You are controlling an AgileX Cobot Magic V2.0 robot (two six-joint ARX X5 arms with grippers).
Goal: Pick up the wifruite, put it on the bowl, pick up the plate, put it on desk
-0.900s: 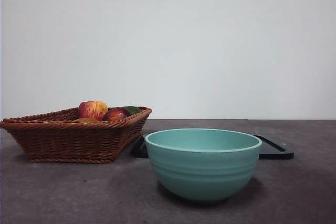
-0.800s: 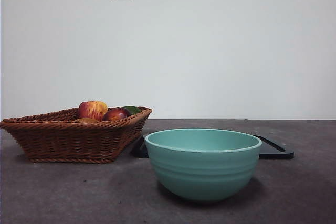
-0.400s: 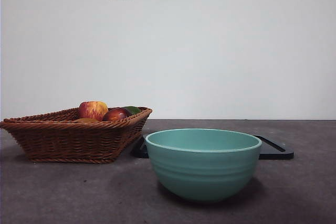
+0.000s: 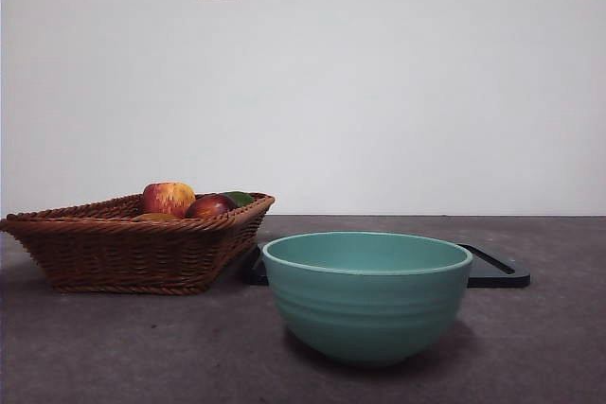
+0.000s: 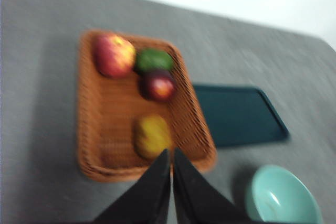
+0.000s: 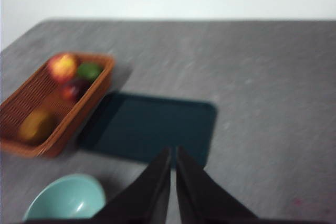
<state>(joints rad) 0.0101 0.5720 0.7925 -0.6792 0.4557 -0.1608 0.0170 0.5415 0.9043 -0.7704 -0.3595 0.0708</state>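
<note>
Resting in a woven brown wicker basket, the small tan-brown oval wifruite looks light, firm, smooth; grip across its middle. Left end effector and right end effector hover pinched narrow, empty.

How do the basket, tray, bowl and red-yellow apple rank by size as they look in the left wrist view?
Largest to smallest:
1. Basket
2. Tray
3. Bowl, though the picture edge cuts it off, so its place is unsure
4. Apple
</note>
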